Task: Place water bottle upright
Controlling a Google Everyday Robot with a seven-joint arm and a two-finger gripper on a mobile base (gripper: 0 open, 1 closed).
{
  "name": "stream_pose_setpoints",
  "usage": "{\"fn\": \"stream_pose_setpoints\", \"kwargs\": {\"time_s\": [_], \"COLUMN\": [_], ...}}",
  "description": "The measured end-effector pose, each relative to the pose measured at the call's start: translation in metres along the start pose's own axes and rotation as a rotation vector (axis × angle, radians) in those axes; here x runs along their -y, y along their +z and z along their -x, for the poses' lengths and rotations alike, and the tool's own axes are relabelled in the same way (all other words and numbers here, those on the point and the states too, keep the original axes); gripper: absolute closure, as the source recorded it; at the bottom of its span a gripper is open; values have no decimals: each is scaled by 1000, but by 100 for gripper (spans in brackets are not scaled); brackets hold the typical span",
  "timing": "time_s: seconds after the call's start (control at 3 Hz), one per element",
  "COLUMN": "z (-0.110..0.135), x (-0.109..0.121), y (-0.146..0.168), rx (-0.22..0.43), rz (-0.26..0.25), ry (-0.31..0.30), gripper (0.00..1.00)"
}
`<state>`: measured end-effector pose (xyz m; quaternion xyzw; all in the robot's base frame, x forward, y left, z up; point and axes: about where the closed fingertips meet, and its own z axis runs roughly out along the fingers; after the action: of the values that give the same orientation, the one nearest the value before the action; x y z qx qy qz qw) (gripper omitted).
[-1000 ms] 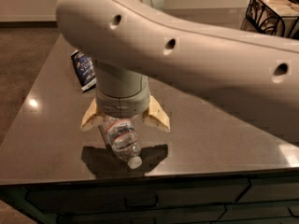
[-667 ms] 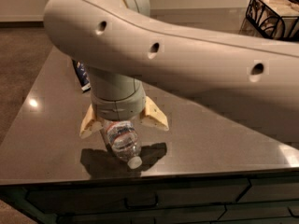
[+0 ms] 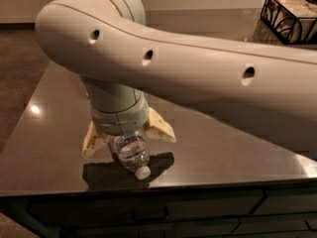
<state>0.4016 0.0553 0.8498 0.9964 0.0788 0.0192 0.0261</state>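
Note:
The water bottle [image 3: 132,152] is clear and ribbed, with a white cap pointing toward the table's front edge. It lies tilted just above its shadow on the dark table [image 3: 223,148]. My gripper [image 3: 130,142] points down from the wrist and straddles the bottle's body. One tan finger [image 3: 94,140] is on its left and one [image 3: 159,128] on its right, not yet shut on the bottle. The bottle's base is hidden under the wrist. My big white arm crosses the whole view.
A black wire basket [image 3: 290,16] holding a light box stands at the back right. The table's front edge [image 3: 163,186] runs just below the bottle, with dark drawers beneath it. The floor drops away to the left of the table.
My arm has swung to the left and now covers the dark blue snack bag behind it. The gripper and the bottle have hardly moved.

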Motion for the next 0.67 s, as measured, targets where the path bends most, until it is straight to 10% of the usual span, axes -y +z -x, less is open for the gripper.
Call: {"fn": "stream_pose_setpoints", "kwargs": {"time_s": [0.67], "z": [1], "x": [13], "y": [-1], "rx": [49], "rz": [-56], "ry": [18], "gripper": [39]}}
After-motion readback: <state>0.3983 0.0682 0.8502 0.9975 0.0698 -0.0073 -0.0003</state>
